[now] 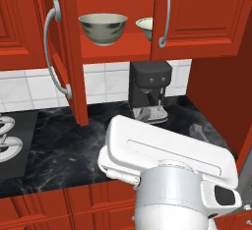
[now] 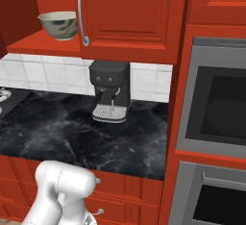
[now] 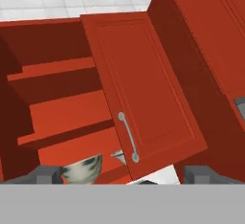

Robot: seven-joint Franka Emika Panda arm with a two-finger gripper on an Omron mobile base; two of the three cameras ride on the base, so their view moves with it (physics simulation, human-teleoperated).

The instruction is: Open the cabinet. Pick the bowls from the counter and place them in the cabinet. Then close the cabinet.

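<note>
Resting on cabinet (image 1: 197, 17) shelf: bowls (image 1: 103, 27)

White tiled wall (image 1: 29, 86) backs the kitchen, with a black coffee machine (image 2: 110, 96) standing against it. A built-in oven (image 2: 218, 108) sits in a red column on the right; red drawers (image 2: 120, 190) run below.

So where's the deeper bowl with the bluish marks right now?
The deeper bowl sits on the cabinet's bottom shelf, behind the open left door, with the shallower bowl to its right, above the coffee machine.

both bowls (image 1: 103, 27) on cabinet (image 1: 197, 17) shelf
</note>
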